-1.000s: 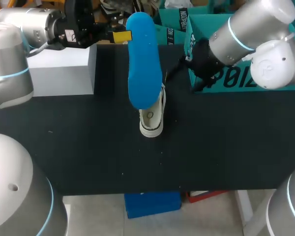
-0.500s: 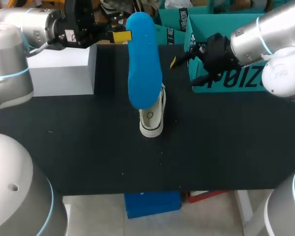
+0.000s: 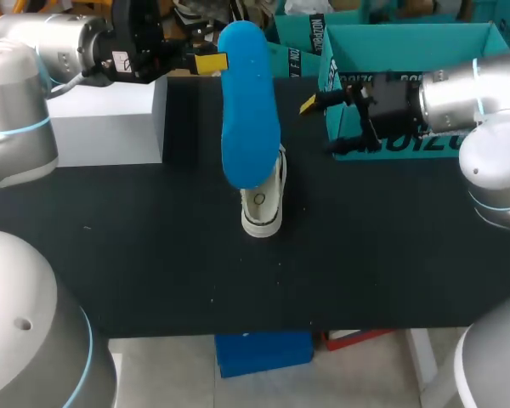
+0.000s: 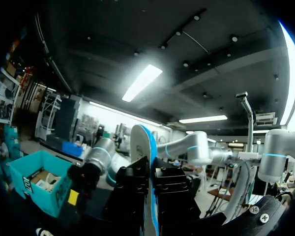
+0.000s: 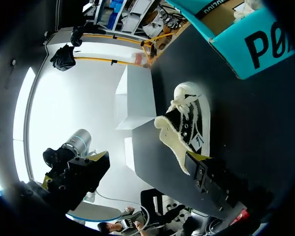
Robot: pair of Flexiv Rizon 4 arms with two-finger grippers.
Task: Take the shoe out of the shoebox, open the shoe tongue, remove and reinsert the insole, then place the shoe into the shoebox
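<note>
My left gripper (image 3: 206, 62) hangs above the back of the table, shut on the edge of a long blue insole (image 3: 248, 106). In the left wrist view the insole (image 4: 148, 191) stands edge-on between the black fingers. Under it on the black table (image 3: 153, 255) stands the black-and-white shoe (image 3: 262, 201), its cream tongue pulled out in the right wrist view of the shoe (image 5: 187, 120). My right gripper (image 3: 323, 127) is open and holds nothing, right of the shoe, in front of the teal shoebox (image 3: 408, 47). Its fingers flank the shoe from a distance in its own view, right gripper (image 5: 150, 156).
A white block (image 3: 110, 119) stands at the back left of the table. A second teal box (image 3: 293, 53) sits behind, between the insole and the shoebox. The table's front edge (image 3: 280, 327) runs below the shoe.
My right arm has risen a little, its open gripper turning level beside the shoebox. The left arm and the insole have kept still.
</note>
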